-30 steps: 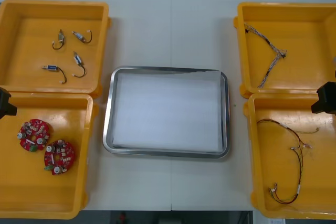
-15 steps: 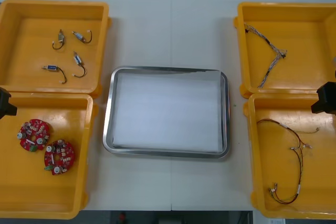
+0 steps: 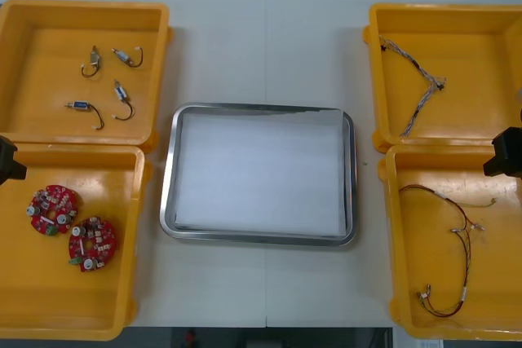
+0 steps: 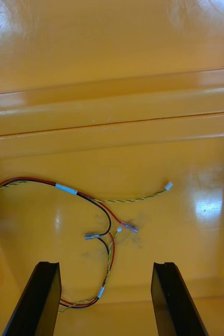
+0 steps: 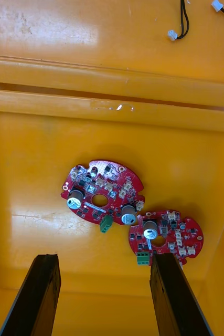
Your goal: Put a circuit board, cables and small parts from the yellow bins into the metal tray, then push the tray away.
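Tray (image 3: 258, 108) is sitting in the middle of the table (image 3: 269, 38), white inside, and nothing has gone into it yet.

The left gripper (image 5: 104, 258) hangs over the near left bin (image 3: 49, 291), fingers (image 5: 43, 294) spread wide and not touching a thing. Two red circuit boards (image 5: 104, 191) lie flat on that bin's floor just past the fingertips. Their edges meet, and one board is right by the tip of one finger.

Same deal on the other side. The right gripper (image 4: 105, 265) is over the near right bin (image 3: 506, 266), fingers wide apart and gripping nothing. The red and yellow cable (image 4: 65, 188) is sprawled loose on the bin floor, and part of it loops down between the two fingertips. I can't tell if it actually touches them.

The far left bin (image 3: 49, 30) has four small metal parts (image 3: 121, 90) scattered in it. The far right bin (image 3: 481, 63) holds a twisted blue and white cable (image 3: 438, 82), bent into a V.
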